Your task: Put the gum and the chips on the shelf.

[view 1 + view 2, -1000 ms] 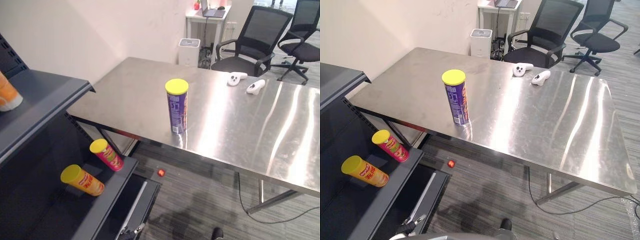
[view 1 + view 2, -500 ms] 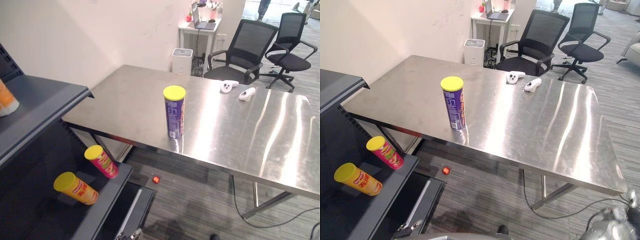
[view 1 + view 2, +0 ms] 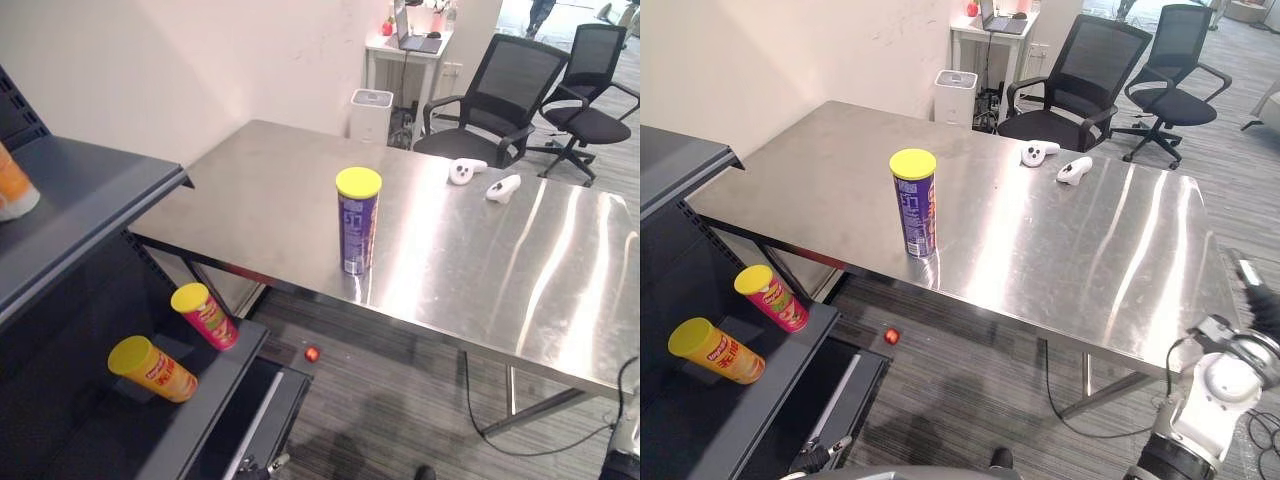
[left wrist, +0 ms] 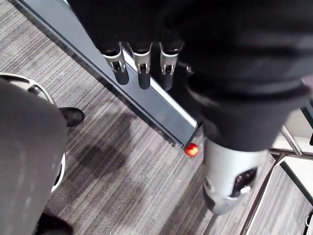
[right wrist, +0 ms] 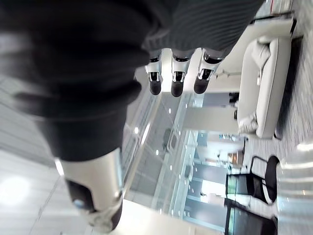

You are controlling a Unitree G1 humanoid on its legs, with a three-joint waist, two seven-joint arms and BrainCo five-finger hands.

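Chips can [image 3: 357, 220] upright on the worktop [image 3: 500, 260] — left hand low, right hand raised, both empty.

From the left: one orange pack [image 3: 12, 190] on the upper shelf [image 3: 90, 200], two yellow-lidded cans [image 3: 152, 368] [image 3: 205, 316] standing on the lower shelf [image 3: 200, 400], one red ball [image 3: 311, 354] on the floor. Then the one chips can, long axis vertical, near the worktop's near edge, and two white controllers [image 3: 465, 170] [image 3: 503, 187] beyond it. The left hand [image 4: 144, 73] hangs over the floor by the shelf base, fingers straight, holding nothing. The right hand [image 5: 177, 78], fingers likewise straight and empty, is on the right arm [image 3: 1215, 385], raised and well apart from the can. The can stands ahead of both hands and above the left one — the left looks nearer, I judge. Which thing is the gum I cannot tell.
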